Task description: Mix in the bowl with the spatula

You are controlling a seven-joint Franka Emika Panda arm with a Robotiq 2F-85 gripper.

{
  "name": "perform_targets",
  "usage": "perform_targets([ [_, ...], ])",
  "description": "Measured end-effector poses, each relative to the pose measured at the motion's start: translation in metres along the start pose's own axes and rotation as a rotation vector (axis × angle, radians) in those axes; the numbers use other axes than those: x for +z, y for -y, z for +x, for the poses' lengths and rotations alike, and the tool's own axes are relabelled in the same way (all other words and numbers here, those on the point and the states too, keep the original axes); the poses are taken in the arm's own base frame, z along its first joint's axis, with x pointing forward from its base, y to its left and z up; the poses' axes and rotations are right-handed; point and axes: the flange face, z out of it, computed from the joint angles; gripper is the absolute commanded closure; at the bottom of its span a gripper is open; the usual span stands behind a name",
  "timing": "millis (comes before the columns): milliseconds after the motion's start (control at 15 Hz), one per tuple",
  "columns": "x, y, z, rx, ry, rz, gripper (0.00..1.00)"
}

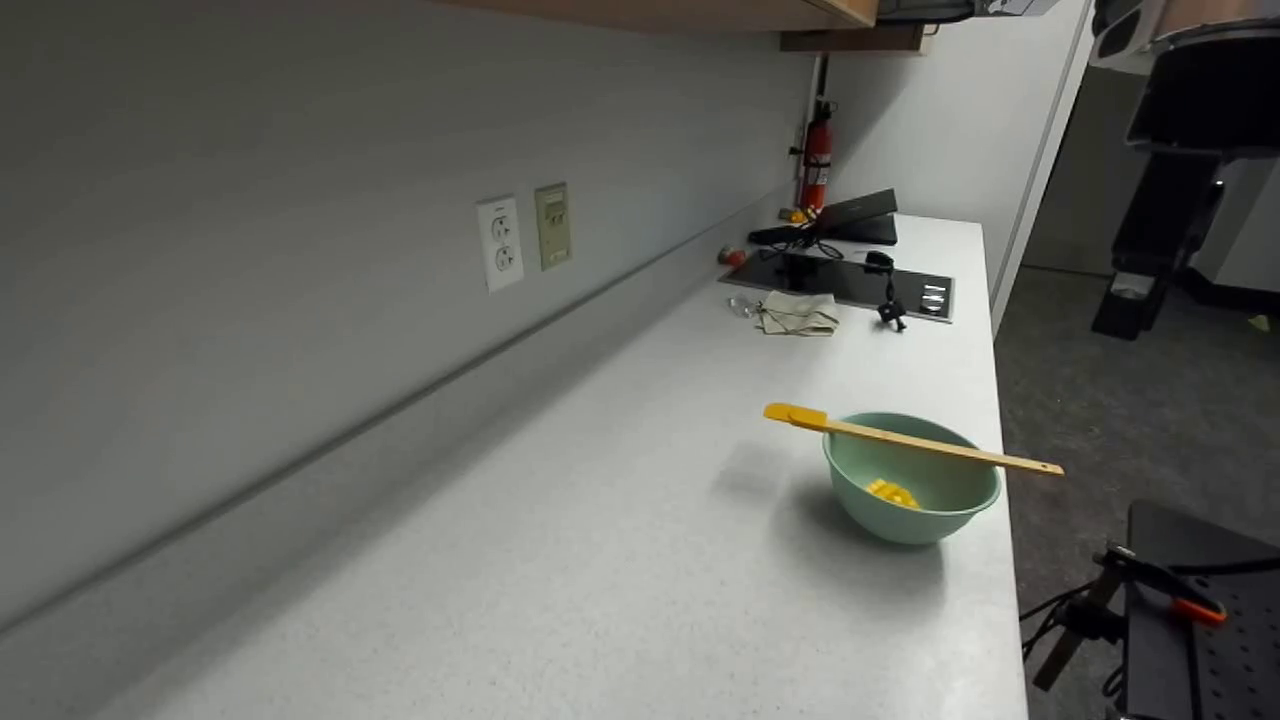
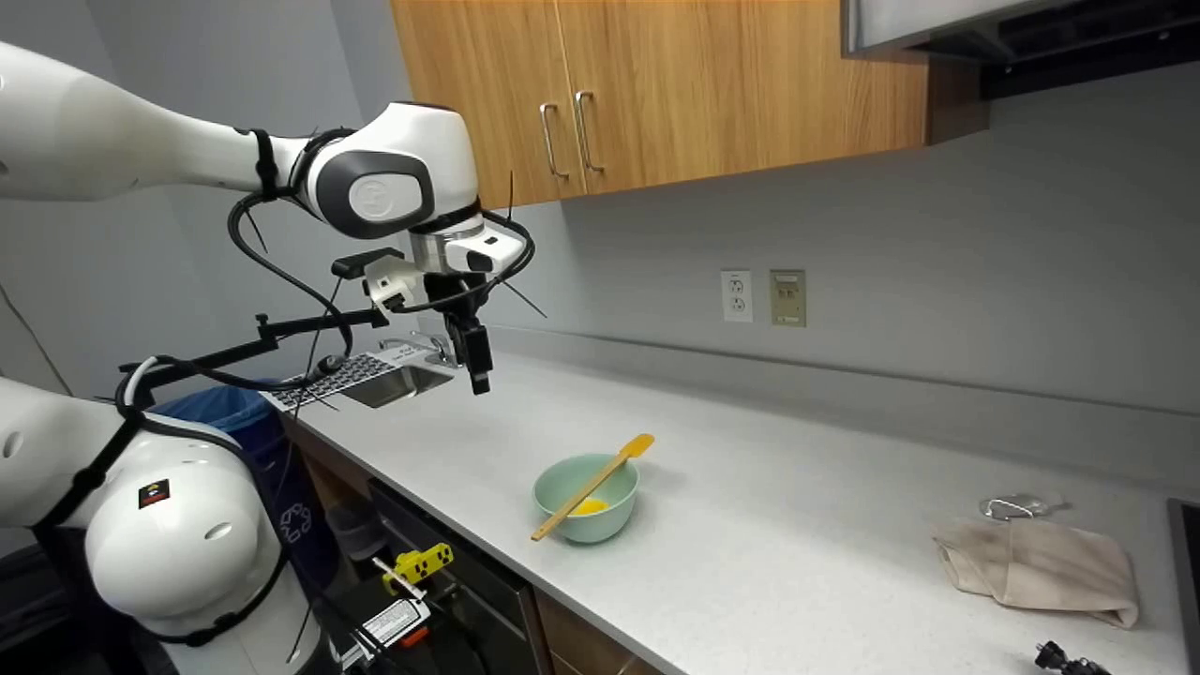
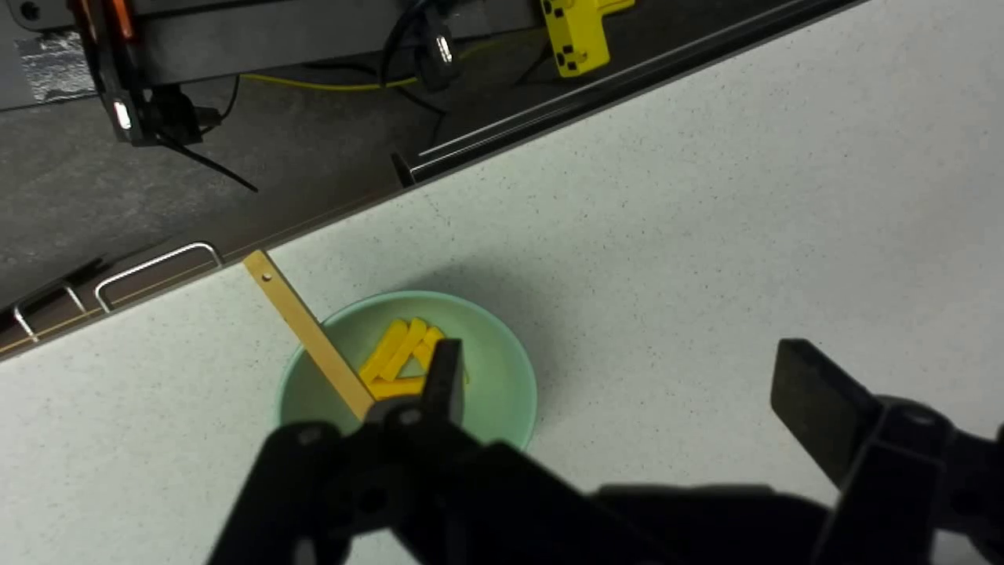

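Along a grey wall (image 1: 300,250) runs a long pale worktop (image 1: 560,540), with a wooden two-door cupboard (image 2: 675,94) hung above it. A white robot arm (image 2: 159,141) reaches in over the worktop, and a blue bin (image 2: 309,487) stands in front, partly hidden behind the arm's lower links. Towards the far end, in an exterior view, a black hob (image 1: 840,287) is set into the worktop, and beyond it a red fire extinguisher (image 1: 817,165) stands against the wall.

The black pincer (image 3: 620,384) hangs above the worktop, apart from everything on it, its jaws spread wide with nothing between them. The pale green bowl (image 1: 900,525) stands upright near the front edge. Across its rim lies the spatula (image 1: 920,442), the orange-yellow head (image 1: 797,415) jutting out on the wall side and the end of the wooden handle on the front side. In the wrist view the pincer hides the head. A folded beige cloth (image 2: 1041,567) lies just beside the hob, well apart from the bowl. On the wall, a white socket (image 2: 737,295) and a beige plate (image 2: 787,298) sit side by side. Several yellow sticks (image 3: 386,349) lie inside the bowl.
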Motion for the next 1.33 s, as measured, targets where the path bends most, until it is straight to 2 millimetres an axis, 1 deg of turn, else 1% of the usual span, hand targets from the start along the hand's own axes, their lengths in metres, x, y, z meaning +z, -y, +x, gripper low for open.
perform_targets([
  [800,0.001,-0.001,0.001,0.002,0.003,-0.002,0.00],
  [1000,0.004,-0.009,0.005,-0.007,0.005,-0.047,0.00],
  [1200,0.008,-0.022,0.013,-0.056,0.004,-0.159,0.00],
  [1333,0.012,-0.026,0.016,-0.073,0.014,-0.194,0.00],
])
